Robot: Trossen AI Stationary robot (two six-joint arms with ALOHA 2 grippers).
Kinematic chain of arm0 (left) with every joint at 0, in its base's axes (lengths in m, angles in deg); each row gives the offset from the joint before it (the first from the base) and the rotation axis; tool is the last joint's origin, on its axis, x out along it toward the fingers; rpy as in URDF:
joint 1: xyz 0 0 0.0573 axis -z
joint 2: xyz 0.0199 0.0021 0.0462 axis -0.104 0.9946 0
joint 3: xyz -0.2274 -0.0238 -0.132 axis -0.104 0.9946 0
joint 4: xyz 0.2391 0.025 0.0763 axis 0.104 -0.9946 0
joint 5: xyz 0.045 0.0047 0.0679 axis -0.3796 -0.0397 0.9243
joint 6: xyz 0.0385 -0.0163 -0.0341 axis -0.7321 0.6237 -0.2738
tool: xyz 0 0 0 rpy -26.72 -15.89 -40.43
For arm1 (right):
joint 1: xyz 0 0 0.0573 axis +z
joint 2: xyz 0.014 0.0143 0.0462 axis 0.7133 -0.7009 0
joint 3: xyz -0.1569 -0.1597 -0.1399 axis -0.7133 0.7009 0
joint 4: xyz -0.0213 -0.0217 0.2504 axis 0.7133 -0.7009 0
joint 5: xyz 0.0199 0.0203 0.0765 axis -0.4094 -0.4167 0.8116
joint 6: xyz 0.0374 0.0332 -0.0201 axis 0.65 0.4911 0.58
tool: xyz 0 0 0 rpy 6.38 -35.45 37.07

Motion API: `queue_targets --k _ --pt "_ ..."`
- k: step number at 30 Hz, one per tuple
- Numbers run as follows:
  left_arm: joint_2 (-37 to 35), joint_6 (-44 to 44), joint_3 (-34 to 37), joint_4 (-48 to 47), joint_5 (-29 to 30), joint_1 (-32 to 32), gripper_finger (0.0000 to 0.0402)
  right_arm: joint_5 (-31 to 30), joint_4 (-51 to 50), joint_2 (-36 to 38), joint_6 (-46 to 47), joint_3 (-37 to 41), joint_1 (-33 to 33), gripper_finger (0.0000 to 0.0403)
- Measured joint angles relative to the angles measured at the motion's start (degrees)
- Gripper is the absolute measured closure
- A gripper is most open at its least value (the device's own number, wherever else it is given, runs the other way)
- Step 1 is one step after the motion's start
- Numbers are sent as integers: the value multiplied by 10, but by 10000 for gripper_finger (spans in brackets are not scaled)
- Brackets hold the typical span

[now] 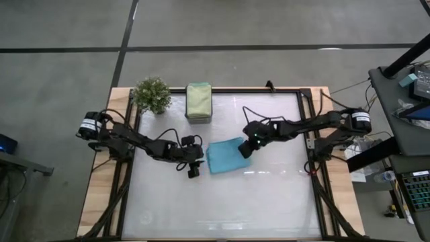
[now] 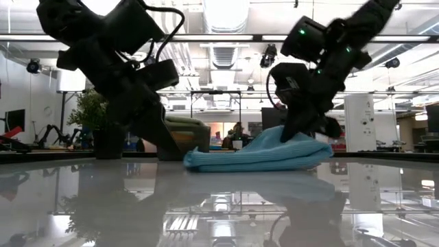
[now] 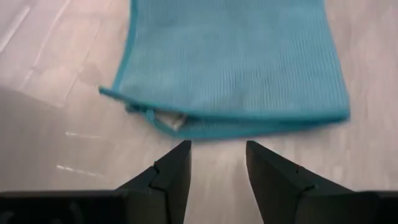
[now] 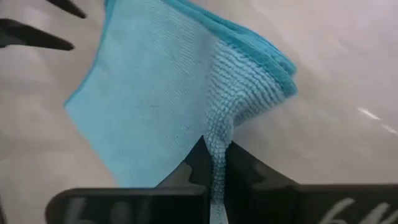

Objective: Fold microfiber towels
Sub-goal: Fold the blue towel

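The right gripper (image 4: 214,163) is pinched tight on a ridge of the light blue towel (image 1: 226,154), its two dark fingers pressed together with a bunched fold of the cloth squeezed up between them, as the right wrist view shows. In the high view that gripper (image 1: 246,149) sits at the towel's right edge, near the middle of the table (image 1: 269,202), with the right arm reaching in from the table's right side. The towel lies folded on the pale glossy tabletop, its layered edges stacked at one corner, and in the low view (image 2: 257,156) it forms a low rumpled mound that rises toward the side where the right gripper (image 2: 302,130) grips it. The left gripper (image 3: 216,165) rests just off the towel's opposite edge, its fingers standing apart with bare table between them and nothing held; the left wrist view shows the towel's (image 3: 230,62) hemmed edge just ahead of the fingertips, with a small white tag peeking out of the fold. Seen from above, the left gripper (image 1: 194,169) sits just left of the towel. At the far edge of the table a folded sage green towel (image 1: 199,101) lies beside a small potted plant (image 1: 152,94), well apart from both grippers.
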Motion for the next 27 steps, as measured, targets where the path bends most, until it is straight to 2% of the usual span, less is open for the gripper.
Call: queue_targets --k 6,10,16,20,27 --pt "31 3 8 56 -1 0 263 -62 -211 -4 -60 -111 -15 393" --pt "64 -3 7 117 -1 -1 263 -87 -300 -37 -87 -190 -15 394" --pt "134 -28 -5 229 -1 -6 263 -87 -362 -128 -118 -295 -15 394" --pt "160 -29 -12 250 -1 -12 263 -80 -390 -188 -144 -367 -11 394" --pt "163 -40 -12 259 -1 -14 263 -73 -435 -264 -161 -464 -2 394"
